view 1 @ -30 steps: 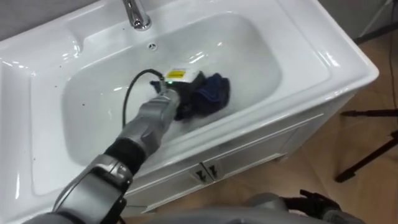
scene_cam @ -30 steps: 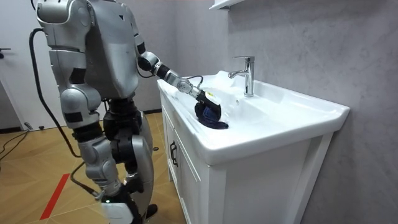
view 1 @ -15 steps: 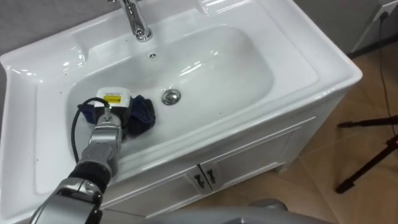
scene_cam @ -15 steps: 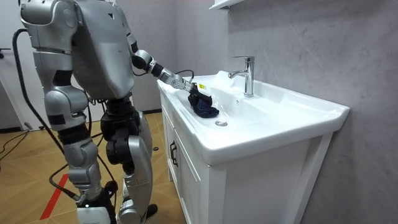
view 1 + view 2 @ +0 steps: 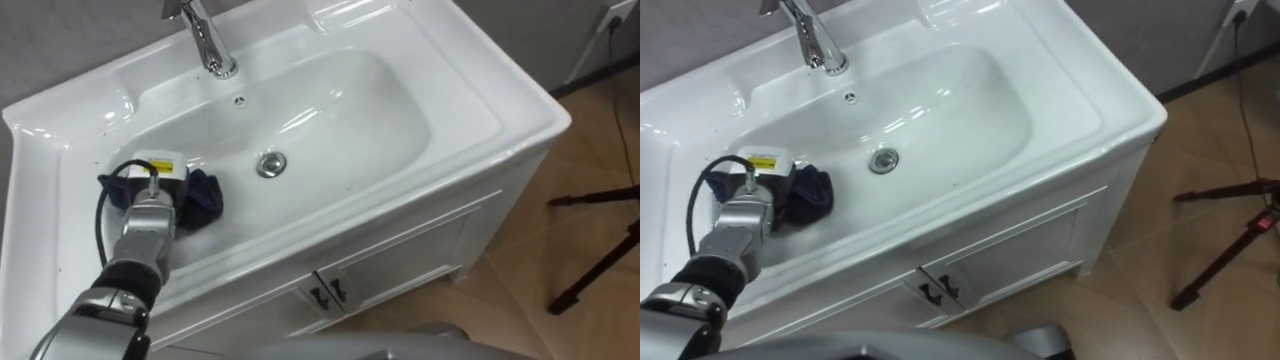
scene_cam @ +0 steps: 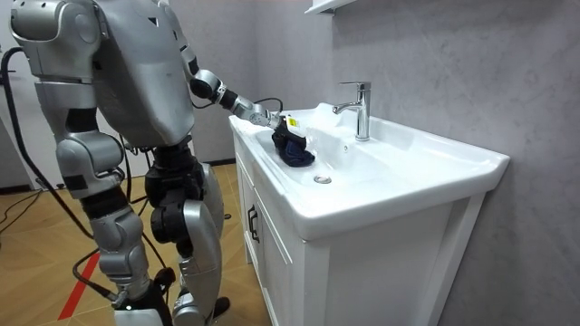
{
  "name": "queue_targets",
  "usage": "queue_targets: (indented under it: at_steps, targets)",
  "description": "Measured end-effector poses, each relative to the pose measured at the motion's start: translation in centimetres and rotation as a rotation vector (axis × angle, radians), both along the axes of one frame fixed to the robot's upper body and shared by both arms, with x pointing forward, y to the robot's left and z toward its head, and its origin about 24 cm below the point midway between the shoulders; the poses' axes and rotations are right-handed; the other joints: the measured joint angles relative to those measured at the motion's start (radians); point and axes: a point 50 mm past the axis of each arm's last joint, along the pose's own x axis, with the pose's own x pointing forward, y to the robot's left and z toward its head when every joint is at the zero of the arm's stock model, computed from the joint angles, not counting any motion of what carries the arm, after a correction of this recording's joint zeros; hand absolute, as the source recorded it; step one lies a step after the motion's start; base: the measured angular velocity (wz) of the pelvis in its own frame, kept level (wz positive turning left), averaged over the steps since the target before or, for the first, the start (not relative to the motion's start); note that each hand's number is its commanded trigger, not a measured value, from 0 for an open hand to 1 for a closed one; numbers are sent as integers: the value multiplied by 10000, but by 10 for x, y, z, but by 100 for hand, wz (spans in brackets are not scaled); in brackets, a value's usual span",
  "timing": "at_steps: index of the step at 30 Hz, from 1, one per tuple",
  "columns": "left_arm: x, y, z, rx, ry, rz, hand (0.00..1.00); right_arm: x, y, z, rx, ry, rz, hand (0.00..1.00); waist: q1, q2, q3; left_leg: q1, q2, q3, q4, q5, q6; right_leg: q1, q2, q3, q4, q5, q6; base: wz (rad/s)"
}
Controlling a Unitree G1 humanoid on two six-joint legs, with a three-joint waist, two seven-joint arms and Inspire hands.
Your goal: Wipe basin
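The left robot hand [image 5: 157,187] is being held low in the left end of the white basin [image 5: 340,110], with its arm being held outstretched across the front rim from the lower left. Its fingers are being hidden by a dark blue cloth [image 5: 203,196], so whether they are curled round it or lying flat on it cannot be told. The cloth is being kept bunched against the basin's sloping left wall, touching the robot hand on its right side and lying just left of the drain [image 5: 271,163], apart from it. The round metal drain is being seen at the bottom of the basin, near the middle. Behind it, on the back ledge, a chrome faucet [image 5: 207,40] is being seen upright, with a small overflow hole [image 5: 239,100] in the basin wall just below its base. The right half of the basin is being left bare and glossy. Below the front rim, the white cabinet [image 5: 400,265] is being shown with its two doors closed and a pair of small dark handles [image 5: 330,293] side by side where they meet. On the wooden floor [image 5: 540,240] to the far right, the black legs of a stand [image 5: 600,270] are being seen. In the room view the robot is being shown standing upright in front of the cabinet's doors on the room view's left.
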Motion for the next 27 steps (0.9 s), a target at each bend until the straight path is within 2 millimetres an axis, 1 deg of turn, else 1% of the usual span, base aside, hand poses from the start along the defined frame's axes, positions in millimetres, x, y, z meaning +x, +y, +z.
queue_targets:
  at_steps: [6, 13, 14, 15, 16, 17, 18, 19, 21, 22, 23, 24, 25, 27]
  targets:
    - [6, 6, 10, -213, -399, 485, 100, -4, -2, 0, -203, 51, -85, 0, 436, 78, 22, -7, 19, -12, 25, -1, -1, -43, 7, 11, 23, -31, -47, -3]
    - [9, 15, 18, -85, -529, 650, 100, -3, -3, 1, -446, -9, -268, 0, 587, 135, 10, -26, 55, -23, 72, -1, -2, -57, 48, 83, 40, -68, -99, -3]
    - [10, 17, 20, -79, -553, 724, 100, -4, -4, 1, -475, 16, -238, 0, 695, 158, -8, -35, 68, -7, 75, -1, -1, -109, 83, 190, 70, -71, -107, -18]
    - [12, 20, 24, -113, -684, 867, 100, -3, -4, 1, -508, 19, -176, 0, 806, 240, -65, -82, 86, -24, 95, -1, -2, -151, 100, 231, 66, -59, -125, -16]
    - [12, 22, 26, -109, -732, 933, 100, -3, -4, 1, -510, 20, -165, 0, 825, 245, -68, -99, 92, -21, 99, -1, -2, -164, 102, 223, 62, -57, -128, -9]
    - [15, 26, 32, -8, -853, 962, 100, -3, -5, 1, -514, 39, -125, 0, 902, 255, -74, -134, 110, -21, 100, -1, -2, -194, 117, 223, 56, -48, -142, -6]
    - [18, 30, 40, 141, -1068, 918, 100, -4, -6, 2, -515, 56, -91, 0, 1066, 286, -90, -171, 149, -20, 125, -13, -21, -198, 134, 215, 66, -13, -182, -7]
    - [19, 33, 44, 220, -1199, 913, 100, -3, -7, 2, -530, 40, -123, 0, 1114, 296, -90, -184, 177, -21, 148, -31, -52, -181, 152, 206, 46, 5, -194, -5]
    - [18, 50, 57, 621, -1467, 1271, 100, -2, -11, 4, -655, -34, -163, 0, 1227, 313, -90, -154, 204, -24, 189, -47, -77, -148, 170, 179, 38, 7, -208, 0]
    - [16, 56, 59, 768, -1483, 1454, 100, -2, -13, 5, -699, -61, -174, 0, 1249, 324, -84, -151, 204, -29, 201, -47, -78, -142, 168, 175, 29, 6, -209, 0]
    - [12, 68, 63, 1129, -1439, 1765, 100, 0, -16, 6, -794, -157, -126, 0, 1292, 332, -46, -156, 201, -30, 204, -52, -85, -131, 162, 150, 11, 6, -209, 10]
    - [7, 79, 67, 1480, -1350, 2051, 100, 1, -18, 7, -861, -242, -98, 0, 1324, 368, -27, -173, 193, -49, 193, -61, -100, -109, 155, 96, -25, 5, -210, 13]
    - [5, 85, 68, 1600, -1308, 2210, 100, 1, -19, 7, -885, -278, -85, 0, 1329, 359, -7, -177, 186, -68, 181, -64, -105, -90, 149, 57, -51, 5, -209, 21]
    - [-7, 106, 72, 2363, -971, 2606, 100, 2, -19, 7, -874, -379, -41, 0, 1344, 344, 31, -185, 169, -223, 167, -105, -173, 20, 138, -112, -151, -17, -195, 25]
